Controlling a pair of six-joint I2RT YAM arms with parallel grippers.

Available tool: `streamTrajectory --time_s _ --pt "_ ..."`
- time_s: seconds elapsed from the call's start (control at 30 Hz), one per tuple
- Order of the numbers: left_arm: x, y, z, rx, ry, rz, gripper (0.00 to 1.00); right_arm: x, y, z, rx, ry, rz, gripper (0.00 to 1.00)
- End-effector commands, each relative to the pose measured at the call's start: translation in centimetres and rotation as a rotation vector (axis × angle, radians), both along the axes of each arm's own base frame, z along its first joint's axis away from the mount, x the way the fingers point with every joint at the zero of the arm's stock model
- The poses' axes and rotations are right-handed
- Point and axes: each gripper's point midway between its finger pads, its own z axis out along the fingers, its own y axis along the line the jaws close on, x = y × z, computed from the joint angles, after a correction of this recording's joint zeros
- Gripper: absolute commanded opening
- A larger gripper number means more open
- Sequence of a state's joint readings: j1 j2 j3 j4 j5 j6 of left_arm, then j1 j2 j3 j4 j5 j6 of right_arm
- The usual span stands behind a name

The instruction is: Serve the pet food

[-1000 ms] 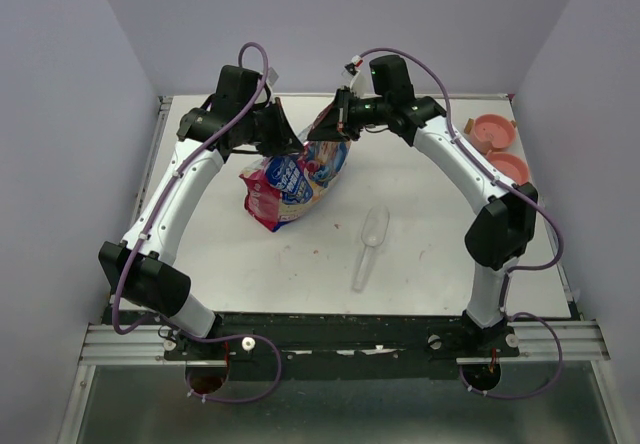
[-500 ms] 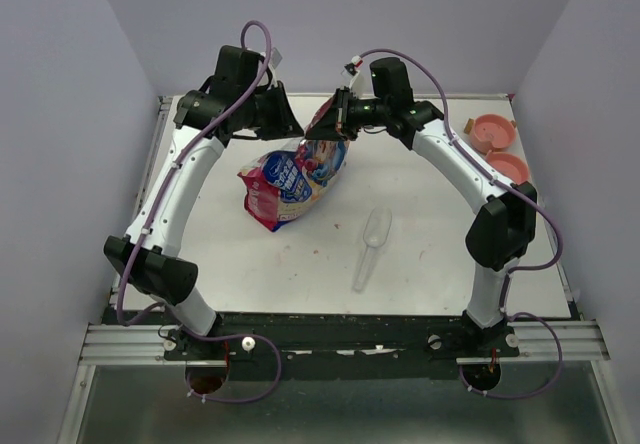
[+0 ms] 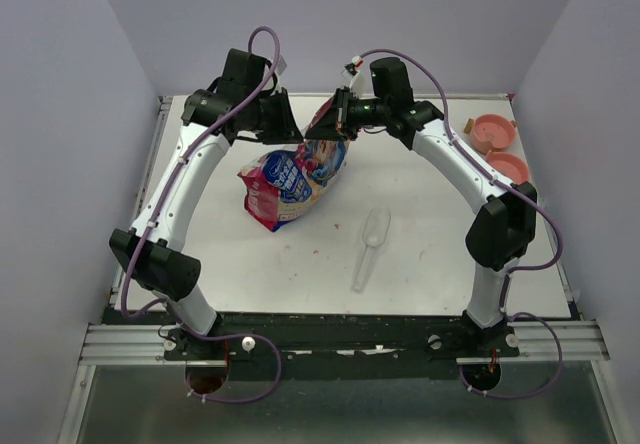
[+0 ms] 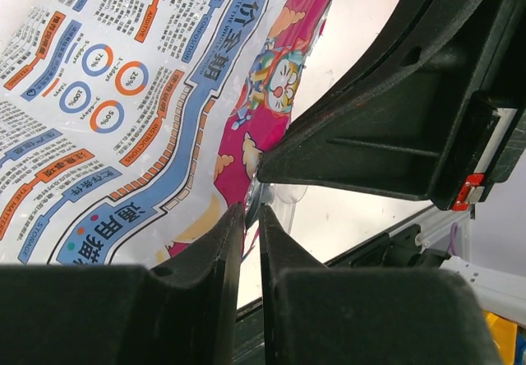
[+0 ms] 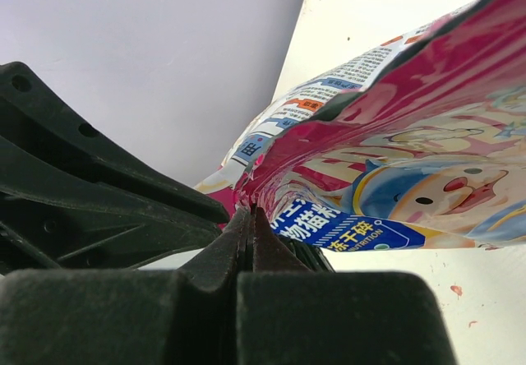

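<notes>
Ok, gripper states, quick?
Left gripper: shut at the bag edge, grip unclear.
Right gripper: shut on the bag.

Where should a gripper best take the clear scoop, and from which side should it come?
Grip the scoop by its thin handle, the end nearest the arms, coming straight down from above with the jaws across it. It lies flat, and the bowl end is wider.

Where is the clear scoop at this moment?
In the top view the clear scoop lies on the table just right of centre, below and right of the bag.
</notes>
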State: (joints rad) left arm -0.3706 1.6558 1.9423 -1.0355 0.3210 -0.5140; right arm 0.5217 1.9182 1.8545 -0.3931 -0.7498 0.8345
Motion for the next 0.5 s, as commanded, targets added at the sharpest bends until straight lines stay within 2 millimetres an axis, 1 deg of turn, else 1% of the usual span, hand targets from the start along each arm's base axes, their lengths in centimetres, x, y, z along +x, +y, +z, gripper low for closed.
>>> streamTrajectory --time_s 0.0,0.17,0.3,0.33,0.37,0.43,0.47 --pt "0.7 -0.1 -1.4 0.042 0.01 -0.005 0.2 -1.5 0.6 1.6 0.039 -0.01 0.058 0.0" --pt "1.0 -0.6 -1.6 0.041 0.01 -0.014 0.19 -1.5 0.6 1.6 0.04 -0.006 0.06 0.0" --pt "0.8 -1.1 -2.5 0.052 0.032 -0.03 0.19 -1.6 0.6 1.7 0.043 -0.003 0.062 0.0" --pt "0.8 -1.1 -2.6 0.06 0.031 -0.032 0.17 -1.6 0.6 1.7 0.043 0.001 0.059 0.0" --pt "0.8 -1.0 -2.7 0.068 0.029 -0.027 0.13 -1.6 0.6 1.6 0.042 0.007 0.056 0.0" --pt "1.0 -0.7 -2.7 0.085 0.021 -0.02 0.0 -1.7 0.5 1.4 0.038 0.016 0.054 0.01" --pt "1.1 -0.5 -2.3 0.096 0.009 -0.013 0.0 -1.7 0.5 1.3 0.033 0.018 0.052 0.04"
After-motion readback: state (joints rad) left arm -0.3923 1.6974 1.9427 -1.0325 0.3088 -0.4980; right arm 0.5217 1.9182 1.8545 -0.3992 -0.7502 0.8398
